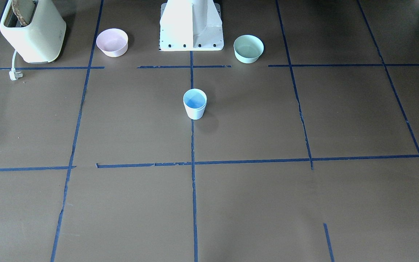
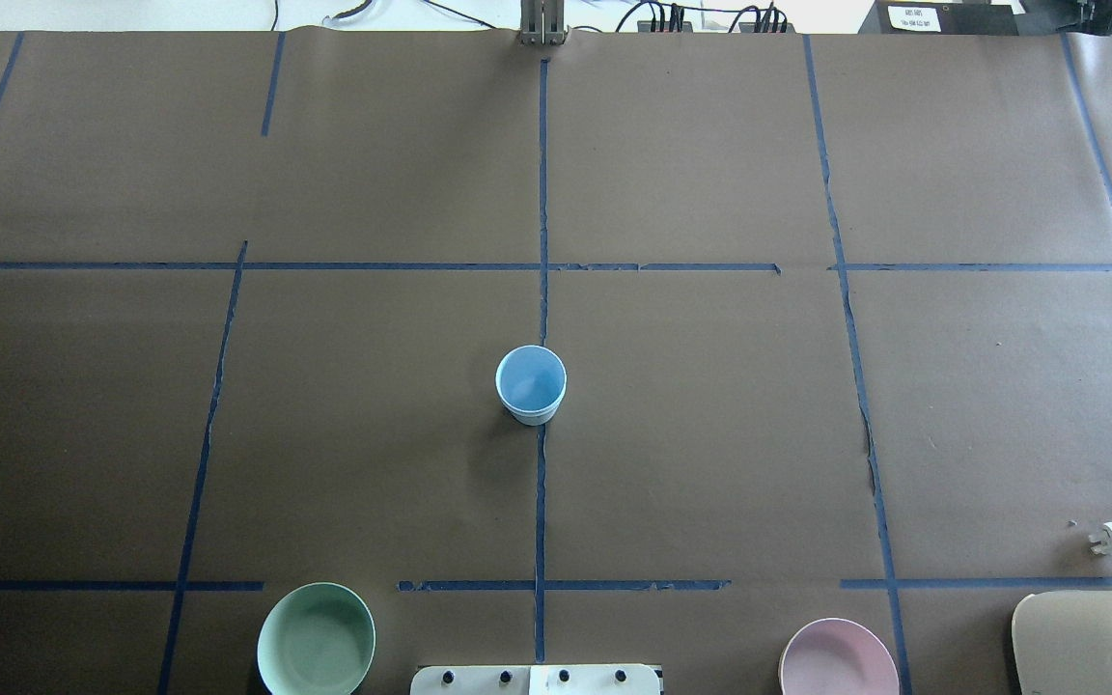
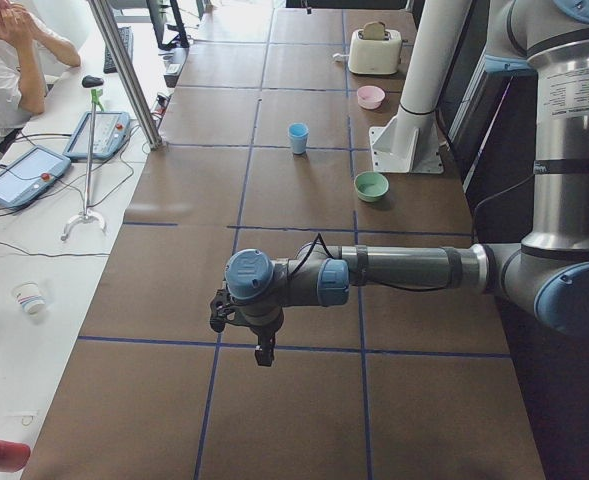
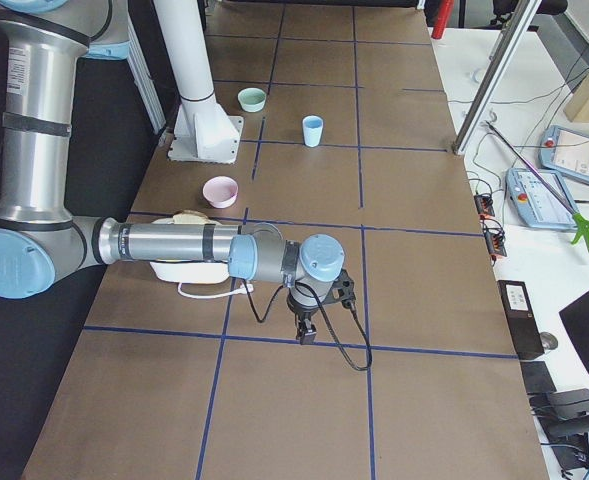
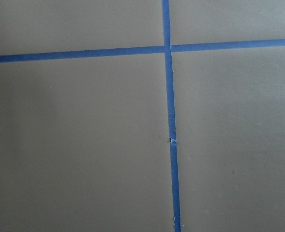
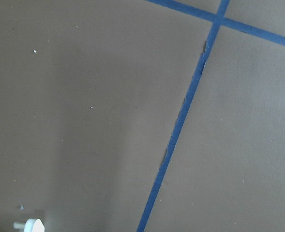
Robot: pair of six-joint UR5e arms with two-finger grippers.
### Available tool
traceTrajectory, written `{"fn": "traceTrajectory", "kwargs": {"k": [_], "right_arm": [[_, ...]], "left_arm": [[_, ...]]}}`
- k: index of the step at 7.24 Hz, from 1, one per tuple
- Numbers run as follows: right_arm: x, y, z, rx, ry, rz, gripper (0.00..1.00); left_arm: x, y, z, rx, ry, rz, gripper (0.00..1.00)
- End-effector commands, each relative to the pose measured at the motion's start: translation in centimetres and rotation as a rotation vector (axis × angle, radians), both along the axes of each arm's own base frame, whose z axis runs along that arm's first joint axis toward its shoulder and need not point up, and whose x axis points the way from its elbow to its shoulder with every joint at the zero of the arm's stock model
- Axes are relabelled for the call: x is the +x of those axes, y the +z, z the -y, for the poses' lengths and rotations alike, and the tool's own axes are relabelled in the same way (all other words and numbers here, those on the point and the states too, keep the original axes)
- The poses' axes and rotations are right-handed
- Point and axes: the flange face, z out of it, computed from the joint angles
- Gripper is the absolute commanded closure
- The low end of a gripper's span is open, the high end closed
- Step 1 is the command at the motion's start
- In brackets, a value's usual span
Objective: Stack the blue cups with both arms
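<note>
- The blue cup [image 1: 195, 104] stands upright in the middle of the bench [image 1: 304, 203], on the centre tape line, well apart from both my arms.
- My left arm [image 3: 404, 268] reaches over the bench's left end. I cannot tell whether my left jaws are spread or pressed together.
- My right arm [image 4: 174, 243] reaches over the right end. I cannot tell the state of my right jaws either.
</note>
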Motion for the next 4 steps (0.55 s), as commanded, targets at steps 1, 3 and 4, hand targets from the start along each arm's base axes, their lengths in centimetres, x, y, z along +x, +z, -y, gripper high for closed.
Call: {"fn": "traceTrajectory", "kwargs": {"k": [1, 3, 4], "right_arm": [[0.02, 0.1, 0.0, -0.002, 0.001, 0.001, 0.0], [0.01, 0.01, 0.01, -0.001, 0.001, 0.003, 0.0], [0.01, 0.01, 0.01, -0.001, 0.001, 0.003, 0.0]], "left_arm": [[-0.02, -0.18, -0.35, 0.003, 0.0, 0.003, 0.0], [0.03, 0.52, -1.3, -0.009, 0.002, 0.003, 0.0], [0.04, 0.58, -1.31, -0.011, 0.002, 0.001, 0.0]]}}
